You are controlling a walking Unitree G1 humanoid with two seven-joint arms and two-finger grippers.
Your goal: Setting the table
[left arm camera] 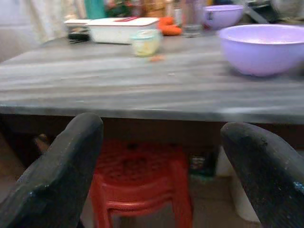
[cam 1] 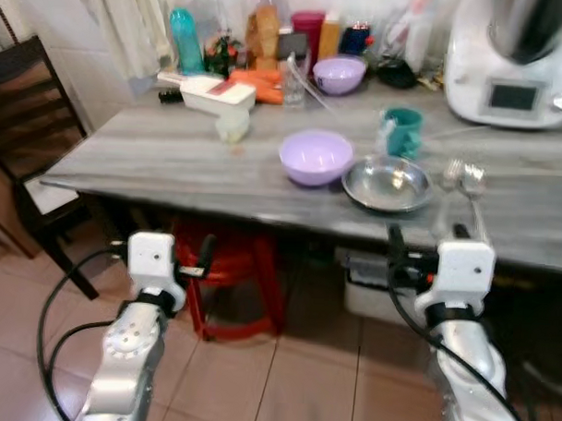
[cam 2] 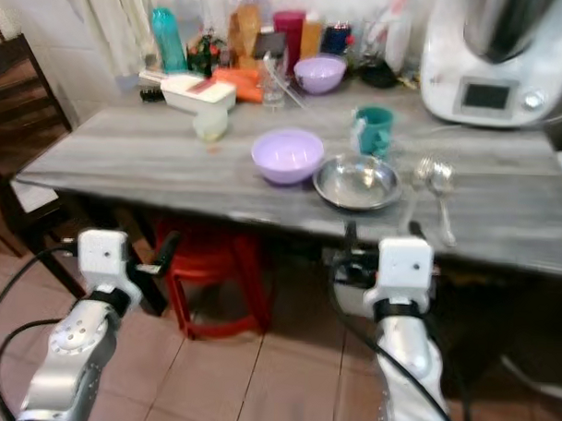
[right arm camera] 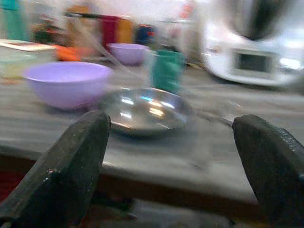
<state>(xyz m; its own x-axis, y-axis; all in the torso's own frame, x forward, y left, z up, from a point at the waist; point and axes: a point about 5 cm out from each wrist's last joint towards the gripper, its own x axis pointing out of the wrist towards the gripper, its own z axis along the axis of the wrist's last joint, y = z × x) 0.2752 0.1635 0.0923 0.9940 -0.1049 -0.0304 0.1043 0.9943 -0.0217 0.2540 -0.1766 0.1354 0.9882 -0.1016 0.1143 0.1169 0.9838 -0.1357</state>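
two grippers, left [left arm camera: 161,166] and right [right arm camera: 173,166], are held wide open just off the table's near edge; what seem spoons [cam 1: 465,185] are laid beside the steel bowl [cam 1: 387,184].

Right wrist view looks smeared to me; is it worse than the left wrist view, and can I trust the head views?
Right wrist view: blurred, the steel plate soft-edged. Left wrist view: sharper, though the near lilac plastic bowl is slightly soft. Eye views: mildly soft but readable, glare on the plate.

Silver arms, white wrists, black cables
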